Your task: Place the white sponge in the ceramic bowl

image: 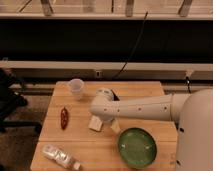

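The white sponge [95, 124] lies on the wooden table [135, 90], left of centre, partly covered by my arm's end. The green ceramic bowl [137, 147] stands empty at the front right of the table, a short way right of the sponge. My gripper [106, 123] hangs under the white wrist, directly at the sponge's right edge and low over the table. The arm reaches in from the right and hides part of the sponge.
A translucent plastic cup [76, 88] stands at the back left. A dark red object [64, 118] lies near the left edge. A clear plastic bottle [60, 156] lies at the front left. A dark object [114, 95] shows behind the wrist.
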You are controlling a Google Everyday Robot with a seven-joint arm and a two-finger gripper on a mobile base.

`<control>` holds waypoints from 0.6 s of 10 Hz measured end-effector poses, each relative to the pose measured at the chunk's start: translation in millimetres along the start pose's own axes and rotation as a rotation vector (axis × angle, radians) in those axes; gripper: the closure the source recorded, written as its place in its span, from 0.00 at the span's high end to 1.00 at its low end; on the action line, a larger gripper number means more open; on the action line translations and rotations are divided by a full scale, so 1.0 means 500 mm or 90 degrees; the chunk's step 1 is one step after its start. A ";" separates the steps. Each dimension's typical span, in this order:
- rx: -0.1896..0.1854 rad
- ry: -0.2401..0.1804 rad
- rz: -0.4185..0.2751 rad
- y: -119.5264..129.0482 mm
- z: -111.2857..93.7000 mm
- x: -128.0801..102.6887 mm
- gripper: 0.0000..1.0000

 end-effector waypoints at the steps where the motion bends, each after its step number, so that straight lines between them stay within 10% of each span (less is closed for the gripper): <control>1: 0.002 -0.003 0.001 -0.003 -0.003 0.005 0.80; 6: 0.036 -0.081 -0.052 -0.145 -0.003 0.044 0.80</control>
